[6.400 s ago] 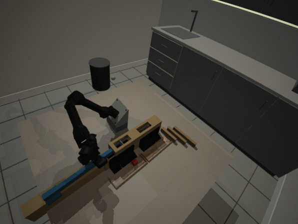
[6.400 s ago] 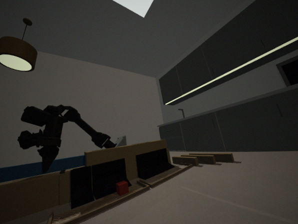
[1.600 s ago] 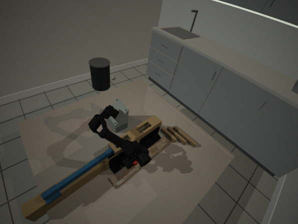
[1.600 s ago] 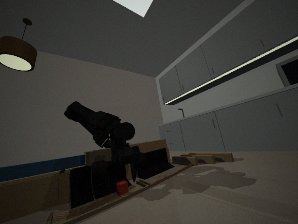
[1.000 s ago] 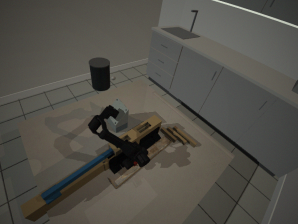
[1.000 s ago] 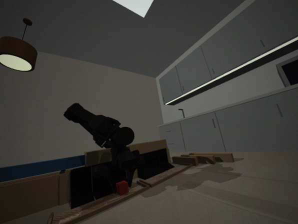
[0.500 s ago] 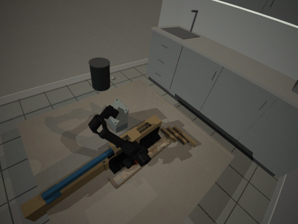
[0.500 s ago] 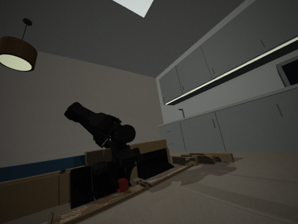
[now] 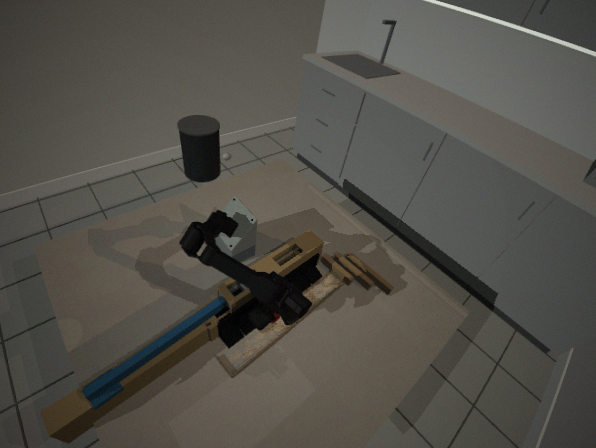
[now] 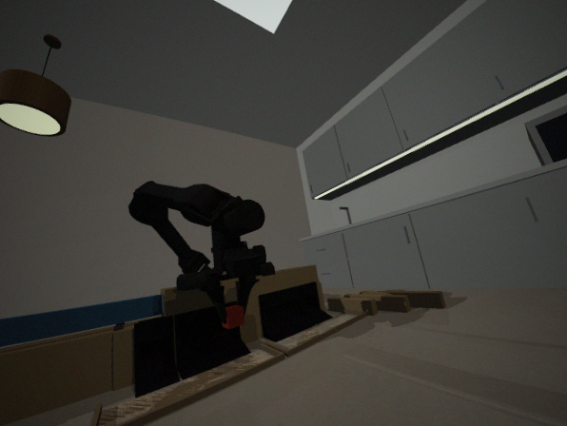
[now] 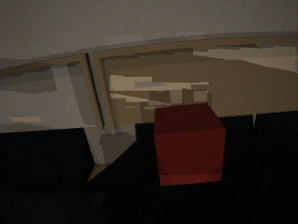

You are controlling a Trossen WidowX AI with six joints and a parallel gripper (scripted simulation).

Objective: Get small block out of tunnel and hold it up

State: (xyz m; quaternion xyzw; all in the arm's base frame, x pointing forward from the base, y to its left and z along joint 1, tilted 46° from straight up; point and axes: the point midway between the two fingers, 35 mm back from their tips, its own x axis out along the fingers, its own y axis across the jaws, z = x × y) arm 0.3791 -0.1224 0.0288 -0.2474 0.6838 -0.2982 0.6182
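"What is the arm doing at the wooden tunnel?"

"The black arm (image 9: 227, 265) (image 10: 190, 197) reaches over the tunnel (image 9: 310, 247) (image 10: 290, 278), its jaws (image 9: 275, 318) (image 10: 234, 311) pointing down on the tunnel's open-tray side. They are clamped on a small red block (image 9: 276, 317) (image 10: 233, 317) (image 11: 190, 150)."

"So the block is out?"

"Yes. It is outside the tunnel, in front of the black panels (image 9: 232, 332) (image 10: 200, 339) (image 11: 40, 155) along its side. It hangs raised above the shallow tray (image 9: 250, 350) (image 10: 214, 381) (image 11: 150, 48) that runs along the tunnel's foot, apart from the tray floor."

"What about the tunnel's ends?"

"From one end stretches a long blue bar (image 9: 155, 350) (image 10: 81, 316), lying along a wooden channel. Just beyond the opposite end, three loose wooden sticks (image 9: 372, 275) (image 10: 390, 300) lie close together on the desk (image 9: 360, 345) (image 10: 428, 371)."

"Anything behind it?"

"A pale box (image 9: 242, 240) stands near the tunnel, on the side away from the tray. Well past that, on the tiled floor, is a dark round bin (image 9: 201, 150). Grey kitchen cupboards (image 9: 385, 155) (image 10: 381, 257) stand beyond the end with the sticks."
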